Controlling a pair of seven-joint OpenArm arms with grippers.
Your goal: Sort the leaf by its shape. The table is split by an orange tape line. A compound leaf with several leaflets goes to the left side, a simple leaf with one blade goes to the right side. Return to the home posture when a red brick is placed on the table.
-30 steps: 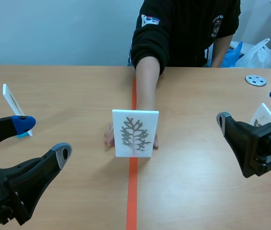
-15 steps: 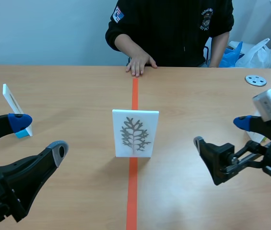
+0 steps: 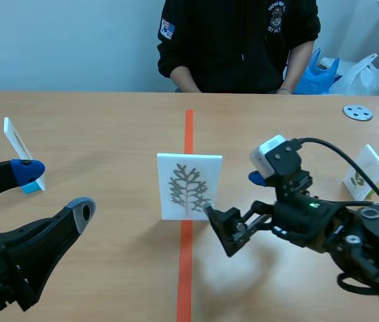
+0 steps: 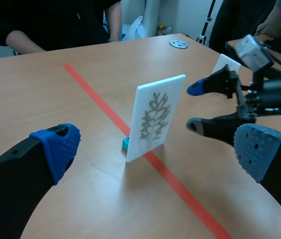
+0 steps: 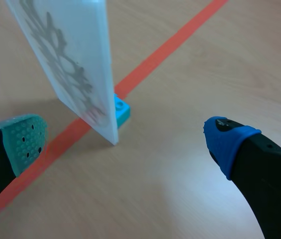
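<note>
Right end effector is spread wide and holds nothing. It has reached in toward the middle from the right side and sits just beside the right edge of the leaf card. In the right wrist view the end effector has the card just ahead, closer to the teal-padded finger than to the blue one. No contact is visible.

Leaf card is a white plate with a grey, many-branched leaf print. It stands upright in a small blue base, right on the orange tape line at mid table.

Left end effector is also spread wide and holds nothing. It sits low at the left, well apart from the card. The left wrist view shows the card ahead between its open fingers, with the right end effector beyond it.

A second white card stands at the far left and a third card at the right. A metal disc lies at the far right. A person in a black top sits across the table, and a blue bag is behind them.
</note>
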